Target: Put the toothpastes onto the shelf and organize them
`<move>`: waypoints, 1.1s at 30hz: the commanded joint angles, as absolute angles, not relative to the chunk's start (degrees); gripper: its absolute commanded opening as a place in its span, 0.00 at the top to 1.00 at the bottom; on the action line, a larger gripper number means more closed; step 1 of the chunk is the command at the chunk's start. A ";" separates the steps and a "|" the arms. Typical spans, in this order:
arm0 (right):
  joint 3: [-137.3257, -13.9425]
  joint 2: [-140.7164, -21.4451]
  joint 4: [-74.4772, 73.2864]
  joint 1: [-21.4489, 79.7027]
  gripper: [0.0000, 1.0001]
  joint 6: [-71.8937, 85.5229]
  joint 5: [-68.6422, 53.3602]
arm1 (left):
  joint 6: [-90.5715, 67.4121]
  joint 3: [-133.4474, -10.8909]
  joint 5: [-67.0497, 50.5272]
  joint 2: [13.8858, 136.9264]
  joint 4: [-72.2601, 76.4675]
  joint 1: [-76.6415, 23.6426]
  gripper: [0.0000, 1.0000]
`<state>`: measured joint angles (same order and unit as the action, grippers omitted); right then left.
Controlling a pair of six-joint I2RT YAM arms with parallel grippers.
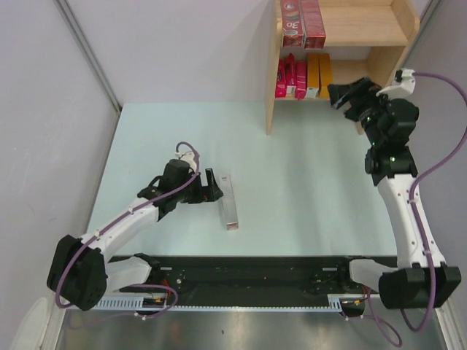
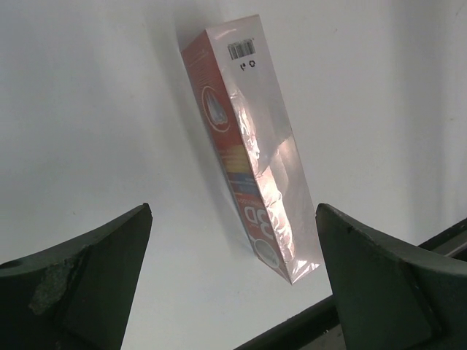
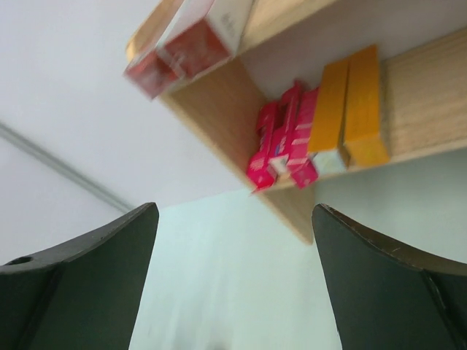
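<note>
Lying on the tabletop (image 1: 306,182) beside the spread left end effector (image 1: 211,186), the silver carton (image 1: 229,200) is judged light, stiff and slick; grasp it mid-length across the narrow sides. The right end effector (image 3: 233,219) is spread, empty, near the shelf (image 1: 365,33).

Fingers of the right gripper (image 3: 233,219) stood wide apart, facing the shelf (image 3: 219,109). Lower board: pink cartons (image 3: 284,142) upright, orange cartons (image 3: 350,102) just beside them. Upper board: red cartons (image 3: 186,44), blurred.
</note>
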<state>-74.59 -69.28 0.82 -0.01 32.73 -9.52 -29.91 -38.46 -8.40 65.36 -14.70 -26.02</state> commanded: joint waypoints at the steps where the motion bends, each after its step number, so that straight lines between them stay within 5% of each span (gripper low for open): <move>1: -66.56 -60.49 -5.27 5.97 0.08 28.57 -5.63 | -32.07 -43.58 -4.93 68.81 -12.30 -29.43 0.00; 14: -42.29 -40.54 -15.99 12.57 0.08 29.53 -3.95 | -35.77 -51.85 1.65 83.84 -15.38 -35.77 0.00; 21: -38.85 -38.14 -17.40 13.71 0.08 30.41 -4.92 | -35.42 -55.89 2.90 89.03 -17.22 -36.39 0.05; 28: -37.62 -37.44 -17.75 14.77 0.08 29.71 -3.96 | -32.87 -61.87 5.28 96.06 -21.71 -37.62 0.14; 33: -37.35 -37.35 -17.49 14.94 0.08 29.97 -4.75 | -32.26 -63.89 4.75 99.67 -23.20 -37.97 0.34</move>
